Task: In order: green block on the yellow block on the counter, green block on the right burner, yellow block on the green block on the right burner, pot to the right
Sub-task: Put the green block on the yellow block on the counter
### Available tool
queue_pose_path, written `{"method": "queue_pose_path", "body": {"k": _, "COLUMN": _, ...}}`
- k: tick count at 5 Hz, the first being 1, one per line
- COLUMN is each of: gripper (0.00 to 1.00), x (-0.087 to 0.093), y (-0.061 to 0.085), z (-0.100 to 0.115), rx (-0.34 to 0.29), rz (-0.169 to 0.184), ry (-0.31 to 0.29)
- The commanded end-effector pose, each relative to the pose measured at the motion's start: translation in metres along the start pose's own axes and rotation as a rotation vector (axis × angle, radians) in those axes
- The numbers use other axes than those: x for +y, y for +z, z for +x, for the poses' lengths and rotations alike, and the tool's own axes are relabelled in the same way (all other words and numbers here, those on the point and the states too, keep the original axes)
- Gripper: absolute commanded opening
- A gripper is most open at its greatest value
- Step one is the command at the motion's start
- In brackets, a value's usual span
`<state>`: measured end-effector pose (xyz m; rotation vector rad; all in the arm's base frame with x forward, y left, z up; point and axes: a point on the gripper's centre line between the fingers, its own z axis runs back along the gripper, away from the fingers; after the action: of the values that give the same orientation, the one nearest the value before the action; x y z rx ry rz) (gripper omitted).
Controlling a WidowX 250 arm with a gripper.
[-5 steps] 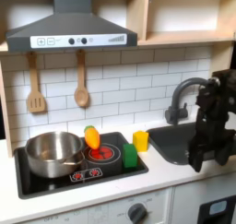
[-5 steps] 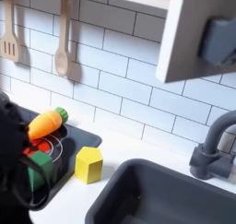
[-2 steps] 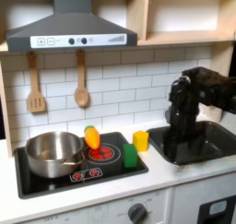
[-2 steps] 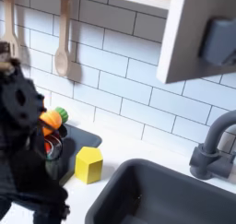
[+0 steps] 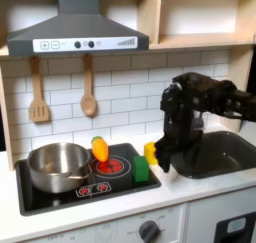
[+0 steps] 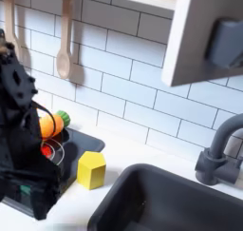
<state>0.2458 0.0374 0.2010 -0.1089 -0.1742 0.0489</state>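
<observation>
Judging by the layout, the first step is in hand. The green block (image 5: 141,170) sits on the stove's edge beside the yellow block (image 5: 151,152) on the bench (image 5: 190,190). The gripper (image 5: 166,159) hangs near them; I cannot tell how open it is. Next, it must grasp the green block.

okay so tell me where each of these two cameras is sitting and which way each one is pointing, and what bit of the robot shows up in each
First exterior view: sits in front of the toy kitchen, facing the tiled wall; it takes in the hood, the pot, the black hob and the sink, with the arm reaching in from the first exterior view's right.
Second exterior view: sits low and close above the sink, looking along the counter toward the hob; the dark arm fills the second exterior view's left.
Shared: the yellow block, the orange toy, the hanging wooden spoon.
</observation>
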Motion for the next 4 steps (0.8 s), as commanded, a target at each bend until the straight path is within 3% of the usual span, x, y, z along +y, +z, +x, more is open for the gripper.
{"method": "queue_pose_path", "body": {"k": 1, "gripper": 1.0, "x": 0.015, "y": -0.006, "z": 0.021, "rx": -0.017, "rz": -0.022, "ry": -0.03}}
{"method": "queue_pose_path", "body": {"k": 2, "gripper": 1.0, "x": 0.023, "y": -0.008, "z": 0.03, "rx": -0.035, "rz": -0.031, "ry": -0.058}}
{"method": "queue_pose_path", "body": {"k": 4, "gripper": 1.0, "x": 0.041, "y": -0.012, "z": 0.045, "rx": -0.055, "rz": 0.011, "ry": -0.123}}
